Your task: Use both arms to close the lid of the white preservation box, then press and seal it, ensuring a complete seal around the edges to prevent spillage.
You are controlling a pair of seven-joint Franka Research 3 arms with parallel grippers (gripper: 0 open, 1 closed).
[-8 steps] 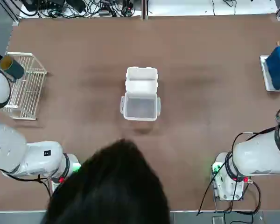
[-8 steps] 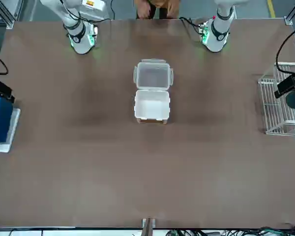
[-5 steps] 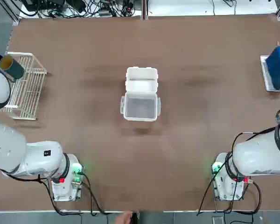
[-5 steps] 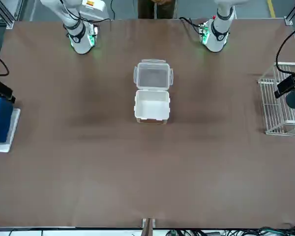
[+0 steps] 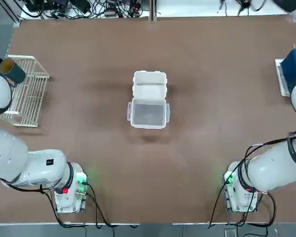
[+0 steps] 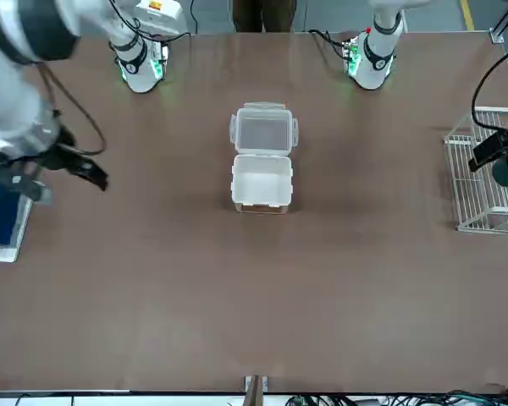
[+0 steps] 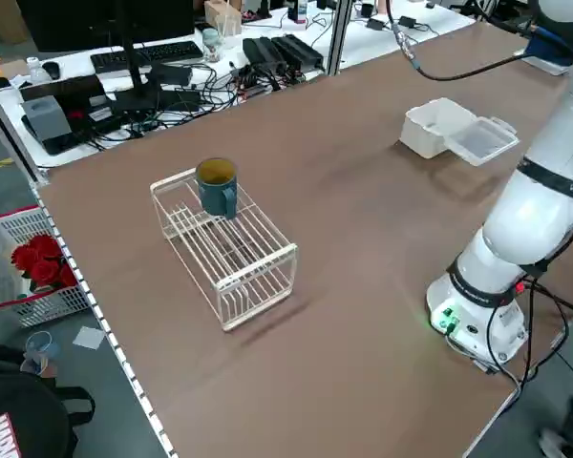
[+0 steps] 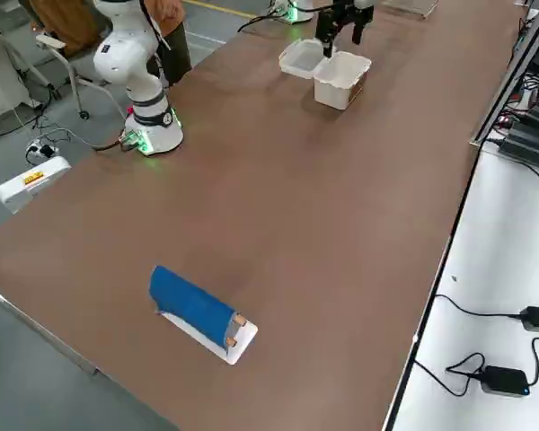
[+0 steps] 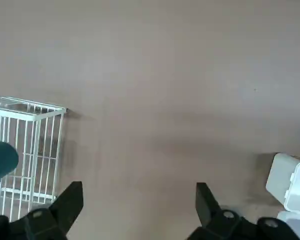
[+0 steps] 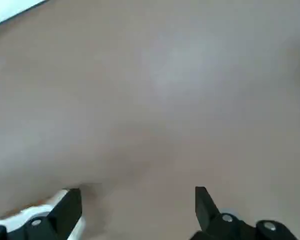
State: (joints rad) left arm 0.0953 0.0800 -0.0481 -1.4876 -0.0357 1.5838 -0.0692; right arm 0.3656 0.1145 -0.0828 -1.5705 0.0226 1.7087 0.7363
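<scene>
translucent plastic, the box at mid-table with its lid flopped open looks light and skittish, best pressed at the rim; left gripper and right gripper gape empty.

Robotics lab. Two white arms bolted at edge of large brown table. Adjoining bench held keyboard, power strips and tangled cables. Concrete floor, yellow line, rolling chair nearby. Basket of red flowers at floor level.
</scene>
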